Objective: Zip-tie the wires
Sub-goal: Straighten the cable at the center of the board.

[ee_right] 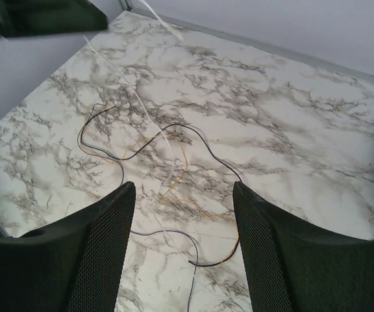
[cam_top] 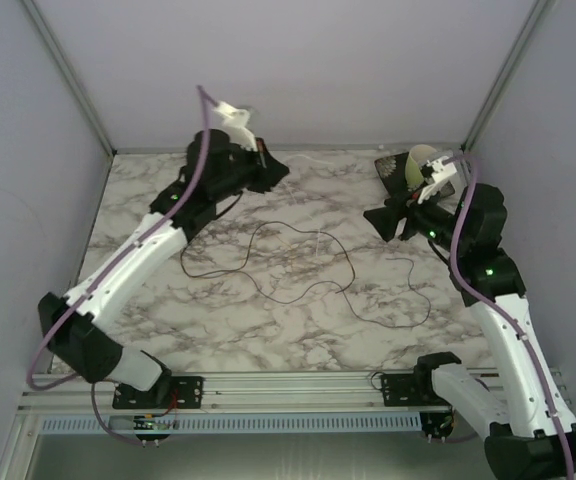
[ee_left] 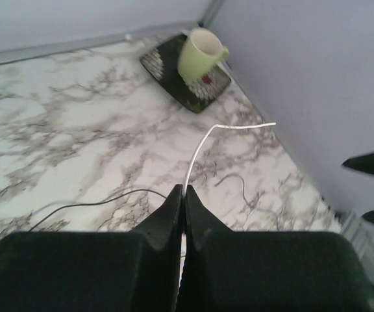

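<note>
1. Wires (cam_top: pixel 303 265): thin dark strands in loose loops, lying flat mid-table on the marble table (cam_top: pixel 268 330).
2. Left gripper (ee_left: pixel 182 188): jaws pinched together on a thin white strip (ee_left: pixel 197 153).
3. Right gripper (ee_right: pixel 184 188): jaws wide, gripping nothing, near the loops' right side.
4. Pale green cup (ee_left: pixel 200 55): stands on a dark patterned mat (ee_left: pixel 187 97) in the far right corner; contents not discernible.

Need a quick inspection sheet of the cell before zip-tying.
Surface: white grey-veined marble tabletop, no spills seen.
Job's things: thin dark loose-looped wires lying mid-table, untied; thin white plastic strip, likely the zip tie.
Clutter: light-green mug on dark patterned mat, far right corner.
Grippers: left claw shut on the strip; right claw open above the wires.
Cables: purple cables along both arms.
Surroundings: pale lavender walls, metal frame posts.
</note>
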Action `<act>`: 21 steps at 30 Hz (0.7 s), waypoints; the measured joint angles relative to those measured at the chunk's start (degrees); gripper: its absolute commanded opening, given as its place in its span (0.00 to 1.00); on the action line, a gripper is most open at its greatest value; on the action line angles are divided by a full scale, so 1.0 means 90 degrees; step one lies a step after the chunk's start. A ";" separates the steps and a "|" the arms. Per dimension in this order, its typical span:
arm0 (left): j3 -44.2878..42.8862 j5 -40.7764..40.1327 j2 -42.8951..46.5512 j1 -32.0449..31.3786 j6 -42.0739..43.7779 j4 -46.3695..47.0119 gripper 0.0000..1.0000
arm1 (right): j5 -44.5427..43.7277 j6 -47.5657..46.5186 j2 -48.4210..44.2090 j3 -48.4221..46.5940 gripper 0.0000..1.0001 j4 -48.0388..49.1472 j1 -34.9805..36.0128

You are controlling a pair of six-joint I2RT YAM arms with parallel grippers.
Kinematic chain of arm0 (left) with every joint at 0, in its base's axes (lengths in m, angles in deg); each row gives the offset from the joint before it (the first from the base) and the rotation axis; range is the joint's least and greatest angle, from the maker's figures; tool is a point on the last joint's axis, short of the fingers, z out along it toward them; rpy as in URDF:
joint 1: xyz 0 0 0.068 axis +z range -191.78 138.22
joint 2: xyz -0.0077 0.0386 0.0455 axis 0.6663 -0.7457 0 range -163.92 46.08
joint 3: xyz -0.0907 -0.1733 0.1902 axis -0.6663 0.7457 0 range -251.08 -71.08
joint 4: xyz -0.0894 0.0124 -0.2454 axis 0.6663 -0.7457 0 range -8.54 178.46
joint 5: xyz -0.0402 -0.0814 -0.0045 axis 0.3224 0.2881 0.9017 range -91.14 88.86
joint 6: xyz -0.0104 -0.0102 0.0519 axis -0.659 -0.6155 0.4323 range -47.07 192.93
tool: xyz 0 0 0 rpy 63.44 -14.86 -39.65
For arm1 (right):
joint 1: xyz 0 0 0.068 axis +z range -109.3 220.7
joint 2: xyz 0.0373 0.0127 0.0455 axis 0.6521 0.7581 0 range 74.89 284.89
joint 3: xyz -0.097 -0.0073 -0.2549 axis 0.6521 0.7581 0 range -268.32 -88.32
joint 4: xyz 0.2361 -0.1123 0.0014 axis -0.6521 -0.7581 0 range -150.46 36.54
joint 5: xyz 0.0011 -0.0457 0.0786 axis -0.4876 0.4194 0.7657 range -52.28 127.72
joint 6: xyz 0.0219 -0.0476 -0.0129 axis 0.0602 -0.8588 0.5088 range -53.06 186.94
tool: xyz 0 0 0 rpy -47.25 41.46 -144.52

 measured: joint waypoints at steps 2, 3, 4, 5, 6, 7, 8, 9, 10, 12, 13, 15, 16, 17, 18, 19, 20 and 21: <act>0.0095 -0.0172 0.0340 0.0233 -0.0367 -0.0049 0.00 | -0.0165 -0.0005 0.0078 0.0053 0.62 0.0104 0.0187; 0.0155 -0.0236 0.0515 0.0355 -0.0549 -0.0058 0.00 | -0.0257 -0.0012 0.0136 0.0075 0.62 0.0146 0.0289; 0.0238 -0.0289 0.0680 0.0474 -0.0699 -0.0063 0.00 | -0.0325 -0.0024 0.0199 0.0087 0.62 0.0177 0.0376; 0.0362 -0.0318 0.0869 0.0619 -0.0857 -0.0070 0.00 | -0.0415 -0.0032 0.0260 0.0107 0.63 0.0221 0.0476; 0.0486 -0.0342 0.1047 0.0750 -0.0988 -0.0092 0.00 | -0.0495 -0.0046 0.0333 0.0131 0.63 0.0255 0.0590; 0.0612 -0.0372 0.1212 0.0911 -0.1107 -0.0131 0.00 | -0.0576 -0.0053 0.0398 0.0165 0.63 0.0301 0.0704; 0.0704 -0.0401 0.1336 0.1066 -0.1190 -0.0185 0.00 | -0.0653 -0.0068 0.0464 0.0209 0.64 0.0355 0.0838; 0.0799 -0.0440 0.1447 0.1243 -0.1268 -0.0226 0.00 | -0.0743 -0.0083 0.0534 0.0260 0.64 0.0418 0.0981; 0.0891 -0.0459 0.1540 0.1406 -0.1333 -0.0253 0.00 | -0.0826 -0.0100 0.0610 0.0318 0.65 0.0488 0.1129; 0.1107 -0.0461 0.1695 0.1732 -0.1445 -0.0301 0.00 | -0.0998 -0.0141 0.0782 0.0423 0.66 0.0629 0.1462; 0.1231 -0.0464 0.1766 0.1885 -0.1498 -0.0333 0.00 | -0.1090 -0.0168 0.0896 0.0461 0.66 0.0709 0.1642; 0.1479 -0.0478 0.1885 0.2147 -0.1557 -0.0391 0.00 | -0.1273 -0.0240 0.1163 0.0488 0.66 0.0826 0.1982; 0.1608 -0.0483 0.1936 0.2280 -0.1566 -0.0437 0.00 | -0.1360 -0.0277 0.1321 0.0486 0.66 0.0896 0.2144; 0.1734 -0.0476 0.1972 0.2409 -0.1571 -0.0471 0.00 | -0.1435 -0.0304 0.1477 0.0486 0.67 0.0962 0.2283; 0.1902 -0.0454 0.2013 0.2538 -0.1574 -0.0474 0.00 | -0.1491 -0.0325 0.1649 0.0483 0.67 0.1018 0.2424; 0.2086 -0.0435 0.2045 0.2681 -0.1579 -0.0486 0.00 | -0.1547 -0.0342 0.1809 0.0483 0.67 0.1052 0.2531; 0.2254 -0.0432 0.2062 0.2807 -0.1583 -0.0493 0.00 | -0.1586 -0.0369 0.1972 0.0476 0.67 0.1071 0.2628; 0.2431 -0.0435 0.2067 0.2929 -0.1581 -0.0510 0.00 | -0.1630 -0.0391 0.2125 0.0474 0.67 0.1103 0.2708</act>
